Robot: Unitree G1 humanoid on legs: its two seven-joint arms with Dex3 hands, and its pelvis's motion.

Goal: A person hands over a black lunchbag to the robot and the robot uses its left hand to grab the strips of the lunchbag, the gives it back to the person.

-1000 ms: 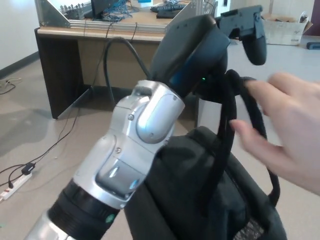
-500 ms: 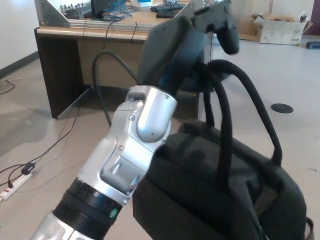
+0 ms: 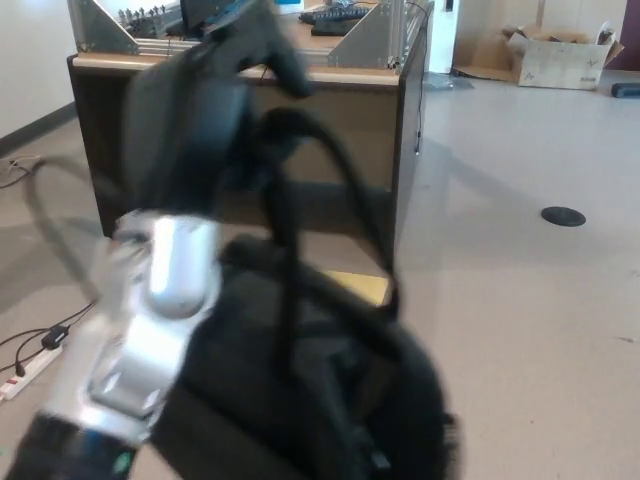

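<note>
- One robot hand shows: the left hand (image 3: 215,90), raised at upper left, fingers hooked through the straps (image 3: 300,160).
- The black lunchbag (image 3: 300,390) hangs directly beneath it, straps running upward.
- No person or right hand in view; motion blur hides finer detail.

Your left robot hand (image 3: 215,95) sits high at the picture's left, with the straps (image 3: 300,190) looped up to it and the lunchbag (image 3: 300,390) hanging below, low and central. The forearm (image 3: 150,320) runs down to the lower left corner, left of the lunchbag. Behind the robot hand you have the tabletop (image 3: 340,75) along the top. A power strip (image 3: 30,368) lies on the floor (image 3: 520,300) at far left, a floor disc (image 3: 563,215) at right, and a cardboard box (image 3: 560,60) far back at upper right.
</note>
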